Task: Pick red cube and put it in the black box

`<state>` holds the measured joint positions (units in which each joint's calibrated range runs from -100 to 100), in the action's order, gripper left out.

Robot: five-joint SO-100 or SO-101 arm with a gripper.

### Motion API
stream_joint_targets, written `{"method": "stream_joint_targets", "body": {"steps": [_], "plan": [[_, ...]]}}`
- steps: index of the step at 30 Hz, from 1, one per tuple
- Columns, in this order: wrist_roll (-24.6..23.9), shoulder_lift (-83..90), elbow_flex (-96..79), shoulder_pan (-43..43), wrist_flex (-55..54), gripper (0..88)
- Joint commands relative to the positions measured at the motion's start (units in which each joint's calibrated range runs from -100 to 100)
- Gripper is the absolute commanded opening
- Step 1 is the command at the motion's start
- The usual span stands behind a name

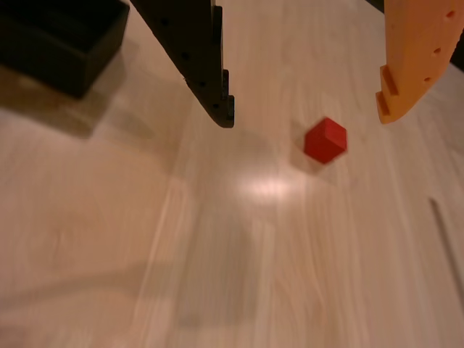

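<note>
A: What is seen at the far left of the wrist view?

B: A black, open-topped rectangular box (61, 43) is seen in the upper left corner, cut off by the frame edge. It is set on a pale wood-grain table top (145, 246), and a soft shadow is cast beside it.

A: And moving right from there?

B: A black, notched plastic finger (196, 61) is seen reaching down from the top edge. Its tip is held above the table, well apart from the box.

A: Where is the task's thing found?

B: A small red cube (325, 140) is seen resting on the table, right of centre. It lies slightly below the line between the two fingertips, nearer the right one, and is touched by neither.

A: What is shown at the right?

B: An orange plastic finger (413, 58) is seen coming down from the top right corner.

A: How is the gripper (308, 116) set?

B: The jaws are spread wide, and nothing is held between them. A thin grey line (446, 239) is also seen on the table near the right edge; what it is cannot be told.
</note>
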<state>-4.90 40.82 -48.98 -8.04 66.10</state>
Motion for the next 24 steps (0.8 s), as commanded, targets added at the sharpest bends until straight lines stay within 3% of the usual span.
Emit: {"method": "stream_joint_targets", "body": {"steps": [1, 5, 17, 24], "plan": [[-2.35, -5.57, 9.53, -3.0, 2.62, 31.5], [-4.72, -12.5, 17.85, -3.23, 2.53, 32.3], [-4.91, -28.46, 32.06, -11.51, 2.53, 31.7], [-8.74, -37.14, 39.39, -12.81, 2.45, 31.8]]}}
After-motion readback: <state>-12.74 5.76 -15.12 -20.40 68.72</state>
